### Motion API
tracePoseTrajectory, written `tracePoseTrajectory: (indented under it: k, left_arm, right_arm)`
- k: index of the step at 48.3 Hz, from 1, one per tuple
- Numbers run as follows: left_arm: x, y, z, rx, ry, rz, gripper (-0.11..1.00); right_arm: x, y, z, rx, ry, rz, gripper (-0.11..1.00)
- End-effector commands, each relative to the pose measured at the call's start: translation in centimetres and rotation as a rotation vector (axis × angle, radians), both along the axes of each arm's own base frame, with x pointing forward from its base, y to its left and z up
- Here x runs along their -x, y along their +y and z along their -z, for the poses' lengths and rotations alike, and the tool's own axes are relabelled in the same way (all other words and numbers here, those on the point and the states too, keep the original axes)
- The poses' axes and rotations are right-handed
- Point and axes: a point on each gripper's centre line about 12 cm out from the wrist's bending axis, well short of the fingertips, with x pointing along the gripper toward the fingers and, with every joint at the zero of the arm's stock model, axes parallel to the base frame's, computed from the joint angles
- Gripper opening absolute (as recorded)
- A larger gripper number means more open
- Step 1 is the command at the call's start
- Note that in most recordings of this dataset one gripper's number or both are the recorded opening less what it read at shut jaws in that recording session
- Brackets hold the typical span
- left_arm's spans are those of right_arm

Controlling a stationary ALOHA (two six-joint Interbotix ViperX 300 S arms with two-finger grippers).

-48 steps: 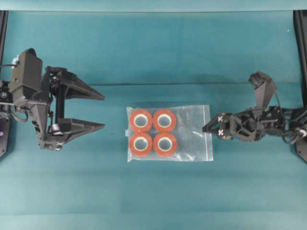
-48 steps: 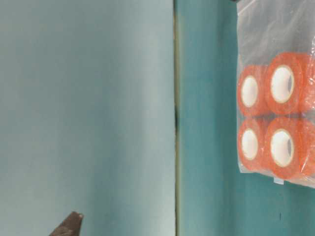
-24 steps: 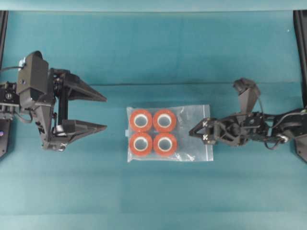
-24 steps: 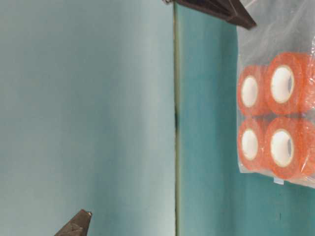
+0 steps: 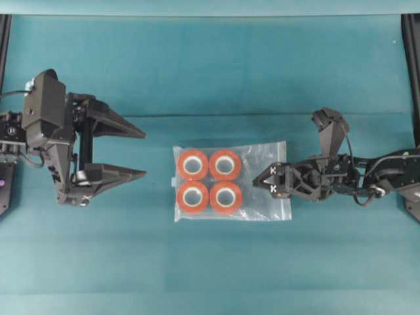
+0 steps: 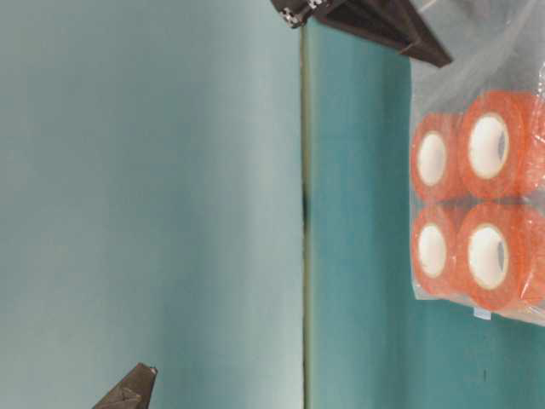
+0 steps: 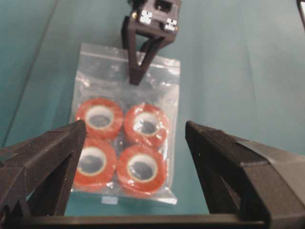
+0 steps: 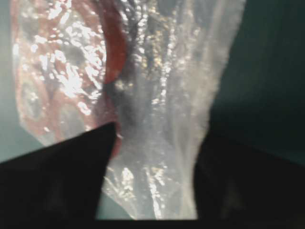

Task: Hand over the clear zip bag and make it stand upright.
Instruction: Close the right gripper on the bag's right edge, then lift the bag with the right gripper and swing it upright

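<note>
Teal cloth point(image 5: 210, 72) covers the whole table, one crease running across the overhead view, and dead centre lies the clear rectangular crinkly plastic zip bag point(image 5: 262, 167), flat on the cloth, with four orange-red tape rolls with white cores point(image 5: 209, 181) packed two-by-two in its left half.

Over on the right of the overhead frame, the black right gripper point(image 5: 262, 180) sits at the bag's empty right end, its tips over the plastic. From above the fingers look narrow, almost a single wedge. The right wrist camera tells more: two dark fingers point(image 8: 57, 176) low in the frame, apart, with shiny wrinkled plastic point(image 8: 157, 143) filling the gap between them (a red blur of tape shows at upper left). Whether the pads actually touch the film, I cannot tell.

At the left edge of the overhead frame, the black left gripper point(image 5: 141, 152) has its jaws spread wide, pointing at the bag but well apart from it. Its wrist camera looks straight down the bag: rolls near point(image 7: 121, 143), the right gripper point(image 7: 139, 71) at the top of the frame, tips down on the far clear end.

The table-level view is rotated; it shows the bag point(image 6: 477, 85) at the right edge, rolls bulging under the film, and a dark finger point(image 6: 375, 21) coming in at the top.
</note>
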Motion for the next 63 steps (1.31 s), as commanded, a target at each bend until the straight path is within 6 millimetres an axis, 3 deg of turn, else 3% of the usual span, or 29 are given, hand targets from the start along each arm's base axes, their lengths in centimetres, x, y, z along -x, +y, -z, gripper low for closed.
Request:
tracePoseTrajectory:
  k: [1,10,14,26,46,63]
  left_arm:
    - [-0.1,0.0,-0.7,-0.006,-0.021,0.002,0.91]
    - [-0.1,0.0,-0.6,-0.006,-0.021,0.002,0.91]
    - [-0.1,0.0,-0.7,-0.006,-0.023,0.002,0.91]
    - [0.0,0.0,-0.4,-0.006,-0.015,0.004,0.91]
    - [0.1,0.1,-0.2,-0.01,-0.009,0.0,0.91]
    - [0.1,0.1,-0.1,-0.01,-0.012,-0.001,0.91]
  right_arm:
    - [0.0,0.0,-0.1,-0.014,0.008,0.005,0.63]
    - [0.1,-0.2,0.1,-0.024,0.038,0.008,0.12]
    - [0.0,-0.4,0.0,-0.022,0.033,0.012,0.0]
    - [-0.3,-0.6,-0.7,0.004,0.032,-0.022,0.0]
    - [-3.3,-1.8,-7.8,0.123,0.013,-0.221,0.0]
    - [-5.6,-3.4,-12.2,0.18,0.038,-0.338,0.0]
